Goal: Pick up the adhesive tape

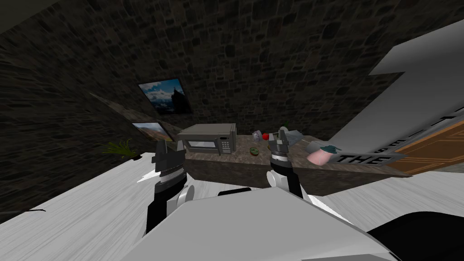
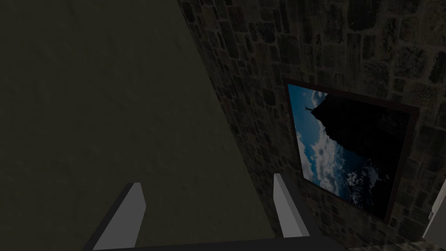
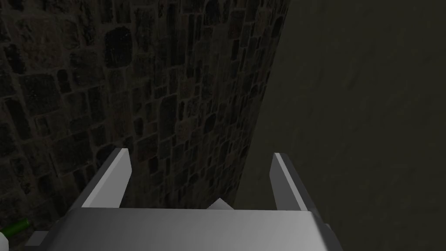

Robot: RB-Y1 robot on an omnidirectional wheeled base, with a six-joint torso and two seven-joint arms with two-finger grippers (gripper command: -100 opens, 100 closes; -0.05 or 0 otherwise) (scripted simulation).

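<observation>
Left end effector point(image 2: 207, 181), right end effector point(image 3: 200, 152), both splayed

Both arms up, neither carrying anything. Left forearm point(image 1: 164, 192) rises steeply, and the left gripper point(image 1: 170, 145) at its tip points up and away from me. Left wrist view of the left gripper point(image 2: 207, 181): blades parted about a third of the frame, nothing between them. Right forearm point(image 1: 286, 176) is raised the same way, tilted slightly inward, with the right gripper point(image 1: 277, 135) a bit further forward than the left. Right wrist view of the right gripper point(image 3: 201, 153): blades equally wide apart, gap empty.
</observation>
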